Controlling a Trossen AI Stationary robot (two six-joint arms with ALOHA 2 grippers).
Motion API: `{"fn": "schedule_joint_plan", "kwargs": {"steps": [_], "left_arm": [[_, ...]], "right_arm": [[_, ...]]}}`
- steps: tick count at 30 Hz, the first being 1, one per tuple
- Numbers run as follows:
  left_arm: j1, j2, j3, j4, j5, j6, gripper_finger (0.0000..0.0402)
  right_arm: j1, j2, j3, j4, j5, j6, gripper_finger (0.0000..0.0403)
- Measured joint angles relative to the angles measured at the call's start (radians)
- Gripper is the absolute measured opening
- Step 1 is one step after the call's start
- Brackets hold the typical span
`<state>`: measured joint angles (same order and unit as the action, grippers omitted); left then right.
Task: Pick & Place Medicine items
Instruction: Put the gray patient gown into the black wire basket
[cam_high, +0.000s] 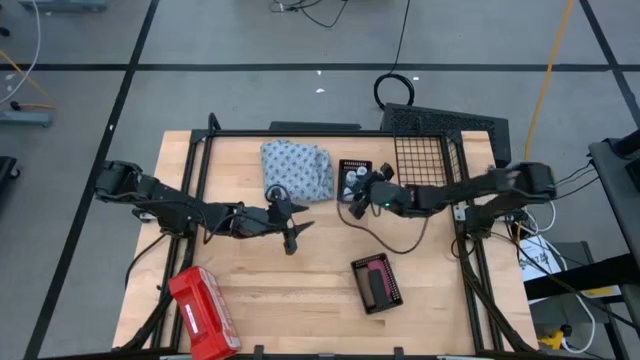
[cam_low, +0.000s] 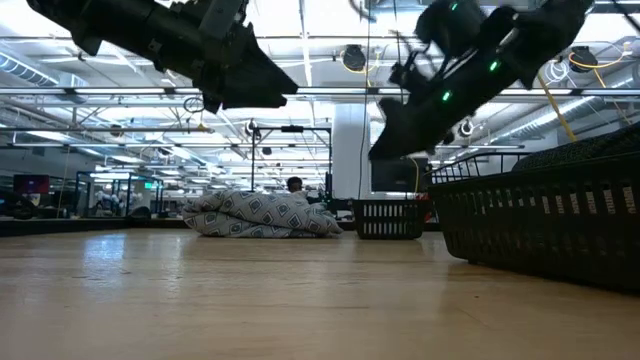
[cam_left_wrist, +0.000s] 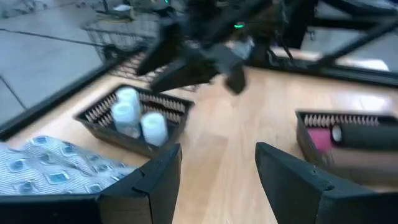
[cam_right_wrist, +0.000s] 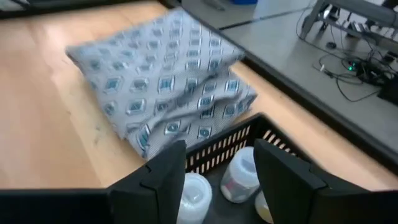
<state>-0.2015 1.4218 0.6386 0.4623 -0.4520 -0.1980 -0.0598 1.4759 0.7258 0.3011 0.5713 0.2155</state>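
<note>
Sorting appears largely done: white bottles (cam_right_wrist: 239, 180) sit in the small black basket (cam_high: 355, 177) at 12 o'clock, tubes (cam_high: 377, 283) in another at 5 o'clock, while both the right gripper (cam_right_wrist: 217, 171) and left gripper (cam_left_wrist: 217, 180) (over mid-table) gape empty.

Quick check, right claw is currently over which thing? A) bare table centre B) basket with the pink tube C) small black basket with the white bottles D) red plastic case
C: the right claw hangs open above the small black basket holding the white bottles, beside the patterned cloth; nothing sits between its fingers.
</note>
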Motion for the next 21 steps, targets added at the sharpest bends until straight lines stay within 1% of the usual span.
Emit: {"fn": "schedule_joint_plan", "kwargs": {"steps": [1, 4, 7, 9, 11, 13, 14, 16, 21], "left_arm": [[0.005, -0.015, 0.002, -0.026, -0.013, -0.012, 0.0214], [0.024, -0.086, -0.001, -0.203, -0.06, -0.082, 0.0214], [0.061, -0.153, 0.002, -0.375, -0.092, -0.199, 0.0214], [0.098, -0.204, -0.001, -0.523, -0.095, -0.318, 0.0214], [0.151, -0.241, 0.002, -0.627, -0.077, -0.433, 0.0214], [0.202, -0.28, -0.015, -0.719, -0.049, -0.478, 0.0214], [0.227, -0.3, -0.031, -0.733, -0.038, -0.491, 0.0214], [0.28, -0.333, -0.078, -0.694, 0.004, -0.522, 0.0214], [0.417, -0.415, -0.262, -0.482, 0.128, -0.653, 0.0214]], "right_arm": [[0.006, -0.042, 0.0, -0.035, 0.0, 0.0, 0.0181], [0.028, -0.165, 0.0, -0.125, 0.0, 0.0, 0.0182], [0.06, -0.278, 0.0, -0.213, 0.001, 0.0, 0.0179], [0.085, -0.341, 0.0, -0.263, 0.0, 0.0, 0.0177], [0.109, -0.39, 0.0, -0.292, 0.002, 0.005, 0.0176], [0.13, -0.425, 0.0, -0.314, 0.003, 0.005, 0.0176], [0.139, -0.438, 0.0, -0.321, 0.004, 0.002, 0.0176], [0.153, -0.453, 0.0, -0.327, 0.004, -0.002, 0.0176], [0.171, -0.456, 0.0, -0.348, 0.004, -0.029, 0.0172]]}}
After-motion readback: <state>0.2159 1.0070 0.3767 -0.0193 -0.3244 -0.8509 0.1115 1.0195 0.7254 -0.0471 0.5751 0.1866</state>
